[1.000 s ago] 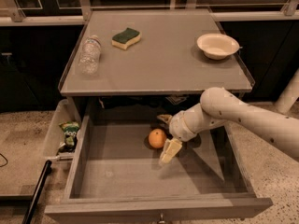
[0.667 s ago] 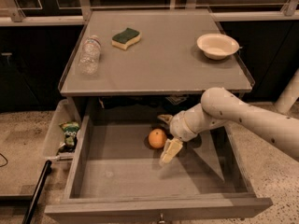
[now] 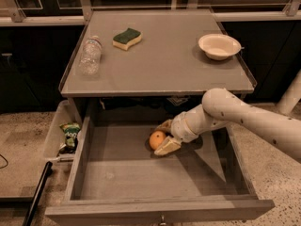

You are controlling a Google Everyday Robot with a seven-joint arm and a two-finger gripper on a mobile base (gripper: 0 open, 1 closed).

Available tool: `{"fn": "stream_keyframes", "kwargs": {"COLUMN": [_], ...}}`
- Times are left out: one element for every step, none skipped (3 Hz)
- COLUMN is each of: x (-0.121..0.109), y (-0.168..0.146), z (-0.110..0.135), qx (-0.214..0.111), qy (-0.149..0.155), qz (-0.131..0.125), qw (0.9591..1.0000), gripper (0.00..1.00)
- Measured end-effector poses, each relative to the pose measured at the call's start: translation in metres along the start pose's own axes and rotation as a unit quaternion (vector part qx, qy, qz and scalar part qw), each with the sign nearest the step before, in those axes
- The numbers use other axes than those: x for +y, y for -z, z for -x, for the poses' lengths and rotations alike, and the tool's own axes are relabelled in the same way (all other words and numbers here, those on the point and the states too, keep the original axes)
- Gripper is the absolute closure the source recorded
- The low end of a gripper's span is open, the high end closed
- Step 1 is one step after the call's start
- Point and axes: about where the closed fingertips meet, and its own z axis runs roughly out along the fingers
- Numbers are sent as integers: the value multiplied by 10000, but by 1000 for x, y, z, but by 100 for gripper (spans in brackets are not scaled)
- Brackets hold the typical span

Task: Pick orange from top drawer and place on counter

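The orange [image 3: 155,139] lies on the floor of the open top drawer [image 3: 141,178], near its middle back. My gripper [image 3: 160,139] reaches in from the right, below the counter [image 3: 160,55]. One finger [image 3: 165,125] is behind the orange and the other finger [image 3: 168,146] is in front of it. Both are closing on the fruit, but the gripper is not yet shut on the orange. The orange still rests on the drawer floor.
On the counter lie a clear plastic bottle [image 3: 90,55], a green-and-yellow sponge [image 3: 127,38] and a white bowl [image 3: 219,46]. A pale plastic bin [image 3: 55,135] with a snack packet [image 3: 70,134] hangs left of the drawer. A dark pole [image 3: 37,192] leans at the lower left.
The front finger has moved up toward the orange and now touches it. The orange and the arm have stayed in place.
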Motion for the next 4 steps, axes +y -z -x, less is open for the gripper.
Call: {"fn": "stream_keyframes", "kwargs": {"x": [0,0,6,18], "y": [0,0,3,22], "z": [0,0,0,8], "qx": [0,1,37,152], "qy": [0,-1,-41,-49], "qz": [1,1,15,-70], "qw": [10000,10000,10000,9998], "gripper": [65,89,100,100]}}
